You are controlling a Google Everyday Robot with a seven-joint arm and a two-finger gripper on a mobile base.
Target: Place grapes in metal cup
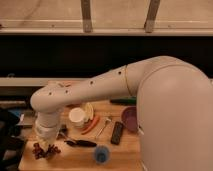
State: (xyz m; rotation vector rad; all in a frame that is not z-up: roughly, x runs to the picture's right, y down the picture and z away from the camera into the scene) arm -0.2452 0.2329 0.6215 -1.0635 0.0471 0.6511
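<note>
Dark red-purple grapes (44, 150) are at the wooden tabletop's (125, 152) near left corner, right by the lowered gripper (46, 145), whose grip I cannot tell.

This looks like a robot test room rather than a home. A pale wooden table (127, 150) at the lower frame carries loose props: a white cup (77, 116), carrot (91, 125), blue cup (102, 154), purple bowl (129, 119). The gripper (45, 146) is at the grapes (44, 150) at lower left. Dark panels and metal rails (86, 15) fill the top.
</note>
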